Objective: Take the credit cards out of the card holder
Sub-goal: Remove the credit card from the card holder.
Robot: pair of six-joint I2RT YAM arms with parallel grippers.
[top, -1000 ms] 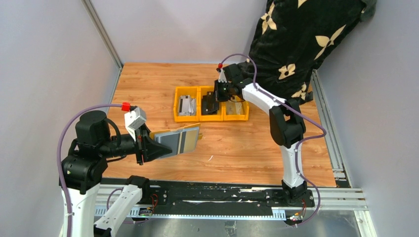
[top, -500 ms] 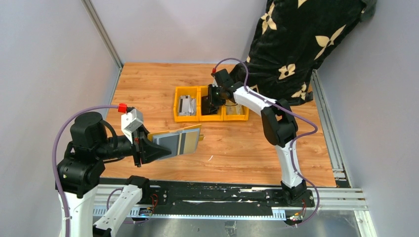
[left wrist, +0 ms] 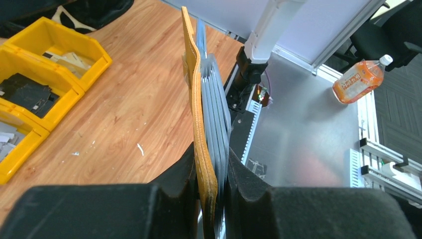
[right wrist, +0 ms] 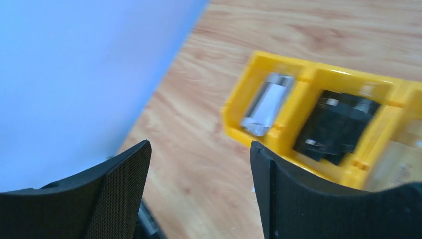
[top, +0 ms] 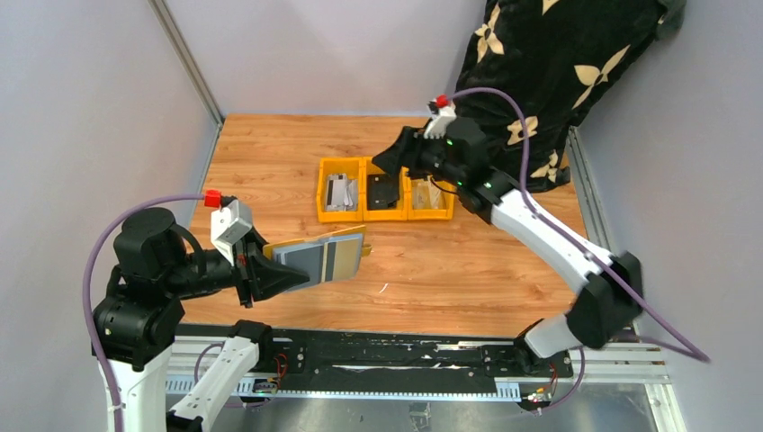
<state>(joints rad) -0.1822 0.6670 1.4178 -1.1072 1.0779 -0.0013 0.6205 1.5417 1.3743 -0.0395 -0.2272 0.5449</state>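
1. The left gripper (top: 261, 274) is clamping the near end of the card holder (top: 346, 241), its fingers (left wrist: 176, 174) pressing the tan cover and the grey credit cards (left wrist: 215, 109) together.
2. The card holder is sticking out of that gripper toward the row of yellow bins (top: 384, 215), standing on edge off the table (top: 270, 153), on the arm-base side of the bins and apart from them.
3. The credit cards are sitting stacked against the holder's inner face, their thin edges showing side by side.
4. The right gripper (top: 390, 162) is hovering over the far side of the bins, its fingers standing wide apart with nothing between them.
5. Black cards are lying in the middle bin and silvery cards (top: 340, 191) are lying in the left bin.
6. Bare wood is stretching between the bins and the card holder and left of the bins up to the wall, while a dark patterned cloth (top: 549, 72) is hanging just behind and right of the bins.
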